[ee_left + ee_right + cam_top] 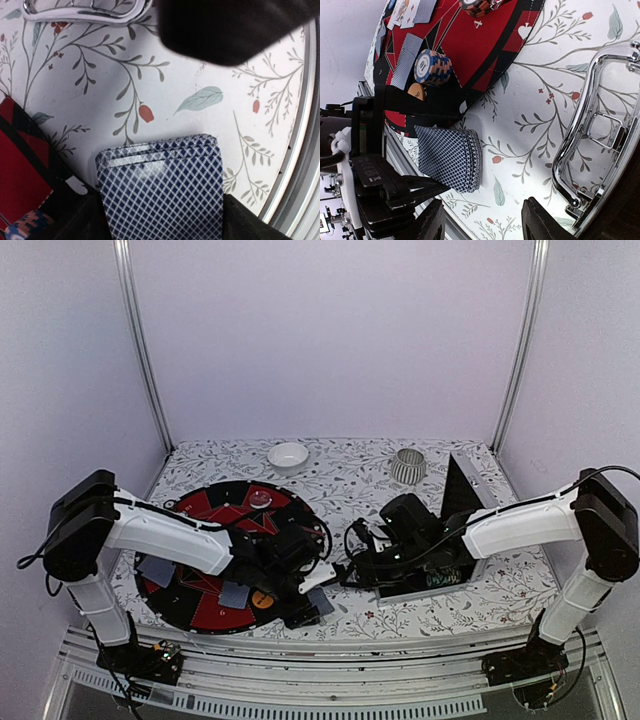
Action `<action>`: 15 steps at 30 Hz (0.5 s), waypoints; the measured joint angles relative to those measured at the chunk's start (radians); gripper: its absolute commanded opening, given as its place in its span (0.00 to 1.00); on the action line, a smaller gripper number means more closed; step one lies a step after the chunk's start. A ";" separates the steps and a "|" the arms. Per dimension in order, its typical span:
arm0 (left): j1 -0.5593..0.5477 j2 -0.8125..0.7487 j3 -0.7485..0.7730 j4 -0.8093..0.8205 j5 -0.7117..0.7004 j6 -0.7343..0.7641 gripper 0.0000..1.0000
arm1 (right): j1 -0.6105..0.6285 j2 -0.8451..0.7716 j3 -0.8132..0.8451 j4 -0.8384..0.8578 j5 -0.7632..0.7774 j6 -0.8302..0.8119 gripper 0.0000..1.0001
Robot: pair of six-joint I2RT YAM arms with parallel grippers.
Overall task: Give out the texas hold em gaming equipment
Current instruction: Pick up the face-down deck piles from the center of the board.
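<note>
Deck of blue-checked playing cards (160, 185): lies slightly fanned on floral tablecloth (200, 65), just off the rim of round red-and-black poker mat (480, 45). Left gripper (161, 210) straddles deck, one dark finger (240, 222) beside each long edge; cannot tell whether it is clamped. On the mat near the deck: striped chip stack (432, 67), orange button disc (416, 91). Right gripper (482, 225) hangs parted, holding nothing, beside chrome handle (580, 150).
</note>
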 measured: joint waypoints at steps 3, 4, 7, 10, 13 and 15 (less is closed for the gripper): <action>0.000 -0.008 -0.010 0.003 0.008 0.012 0.88 | 0.000 -0.026 -0.005 -0.013 0.006 0.000 0.54; 0.000 -0.010 -0.013 0.006 0.012 0.015 0.88 | 0.000 -0.032 -0.005 -0.016 0.009 0.000 0.54; 0.000 -0.011 -0.014 0.007 0.019 0.019 0.85 | -0.002 -0.041 -0.005 -0.016 0.019 -0.004 0.54; 0.000 -0.008 -0.011 0.006 0.019 0.022 0.70 | -0.002 -0.045 -0.005 -0.019 0.027 -0.006 0.55; 0.003 -0.002 -0.005 0.005 -0.001 0.024 0.61 | -0.003 -0.050 -0.005 -0.027 0.035 -0.008 0.56; 0.005 -0.005 -0.002 0.006 0.010 0.022 0.60 | -0.005 -0.057 -0.005 -0.034 0.035 -0.010 0.57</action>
